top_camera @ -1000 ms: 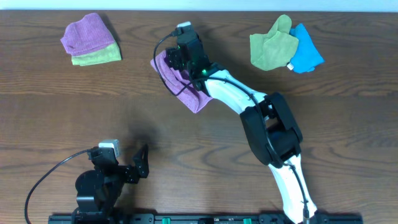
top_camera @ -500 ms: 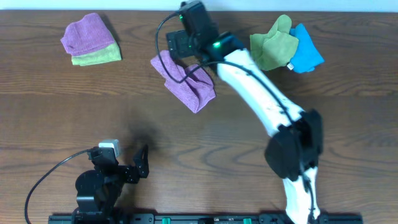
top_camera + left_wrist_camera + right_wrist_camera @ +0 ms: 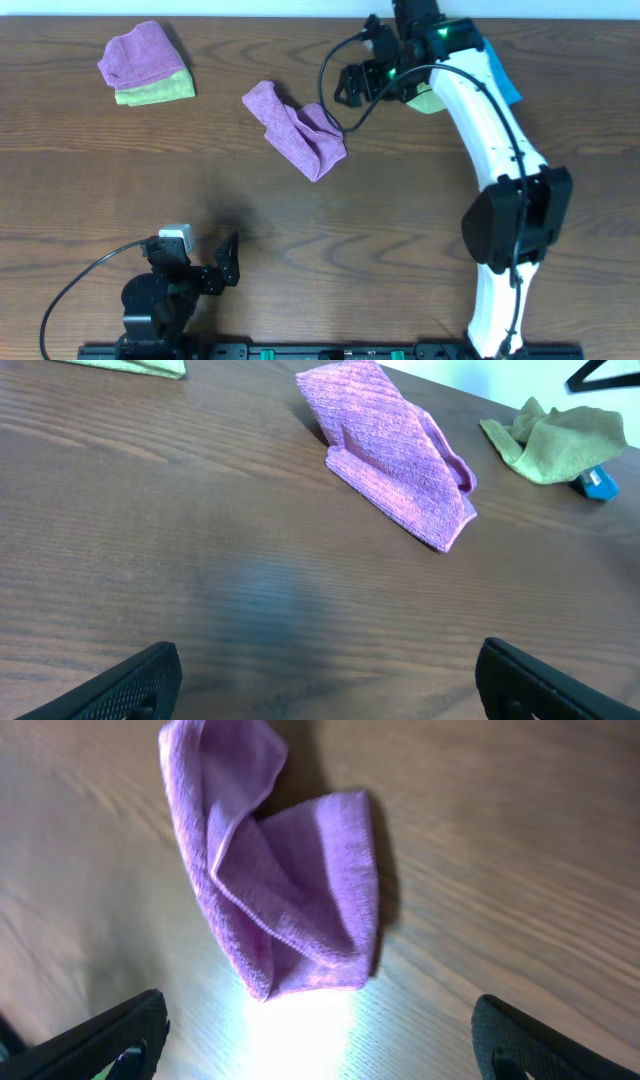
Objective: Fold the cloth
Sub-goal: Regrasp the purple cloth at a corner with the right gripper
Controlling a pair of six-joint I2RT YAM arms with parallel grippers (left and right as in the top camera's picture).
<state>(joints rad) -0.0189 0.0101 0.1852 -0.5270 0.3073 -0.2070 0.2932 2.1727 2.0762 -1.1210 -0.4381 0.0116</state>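
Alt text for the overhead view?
A crumpled, partly folded purple cloth lies free on a wooden table. The right gripper hovers open just right of it, near a green cloth and a blue cloth; the left gripper sits open near the front edge.

Bare tabletop (image 3: 330, 230) rings the folded purple cloth (image 3: 296, 128), open to approach from every side. Right arm (image 3: 490, 110) spans the far-right corner over the green cloth (image 3: 555, 440); a purple-and-lime cloth stack (image 3: 145, 65) sits far left, well apart.
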